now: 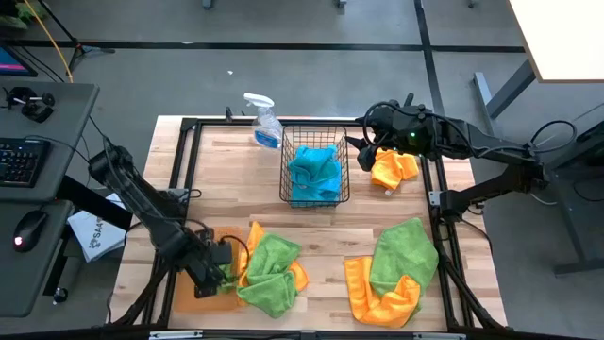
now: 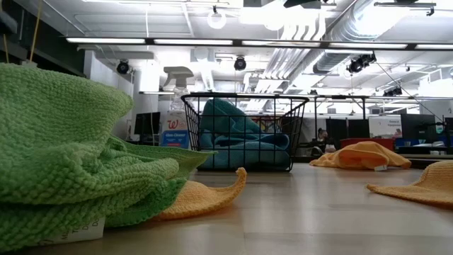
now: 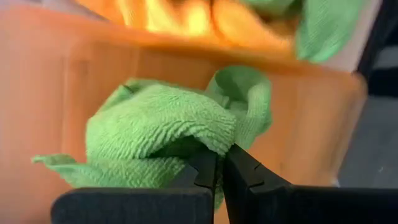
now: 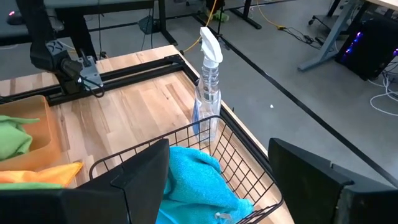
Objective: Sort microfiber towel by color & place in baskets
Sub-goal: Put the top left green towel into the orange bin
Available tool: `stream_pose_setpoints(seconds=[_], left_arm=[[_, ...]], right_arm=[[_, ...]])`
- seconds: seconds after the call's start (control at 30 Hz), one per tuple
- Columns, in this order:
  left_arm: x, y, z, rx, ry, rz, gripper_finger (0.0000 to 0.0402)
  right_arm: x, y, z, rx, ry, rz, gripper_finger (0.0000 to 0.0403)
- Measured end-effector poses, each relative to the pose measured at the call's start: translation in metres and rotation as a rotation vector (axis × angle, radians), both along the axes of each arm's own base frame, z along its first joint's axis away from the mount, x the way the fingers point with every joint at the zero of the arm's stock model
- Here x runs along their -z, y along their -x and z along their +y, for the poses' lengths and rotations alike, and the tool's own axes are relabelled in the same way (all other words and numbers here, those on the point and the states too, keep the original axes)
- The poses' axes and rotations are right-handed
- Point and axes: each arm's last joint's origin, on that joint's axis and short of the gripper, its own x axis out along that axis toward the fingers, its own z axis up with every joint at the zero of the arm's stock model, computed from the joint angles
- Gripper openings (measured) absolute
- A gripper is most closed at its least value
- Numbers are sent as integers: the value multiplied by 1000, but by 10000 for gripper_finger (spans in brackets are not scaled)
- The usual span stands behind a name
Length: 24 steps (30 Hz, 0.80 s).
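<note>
Wooden planks make the counter [image 1: 321, 227], framed by black rails. Nearest, at about 7 o'clock, the orange tray [image 1: 193, 297] lies flat, and the left gripper [image 1: 224, 272] sits over it. Its fingers [image 3: 208, 171] are pressed together on a fold of a green towel [image 3: 155, 134] that hangs bunched over the tray. Just beside it, toward 6 o'clock, more green and orange towels [image 1: 274, 269] are heaped, and another green-and-orange pile [image 1: 396, 269] lies at 5 o'clock. Farther away, near the centre toward 12 o'clock, the black wire basket [image 1: 314, 165] holds blue towels [image 1: 314, 172]. One orange towel [image 1: 394, 168] lies at 2 o'clock under the right gripper [image 1: 373, 142], whose fingers [image 4: 140, 177] stand wide apart and hold nothing. At 11 o'clock stands a clear spray bottle [image 1: 265, 121].
</note>
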Motion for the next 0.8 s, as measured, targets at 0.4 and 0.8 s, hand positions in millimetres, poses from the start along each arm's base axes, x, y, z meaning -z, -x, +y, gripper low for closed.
stream_pose_setpoints(seconds=[0.4,0.8], left_arm=[[30,-15,-21,-11,50,84,33],[-28,1,9,-91,382,90,181]], right_arm=[[0,0,0,-12,-13,-4,271],[0,0,1,-14,-14,-3,271]])
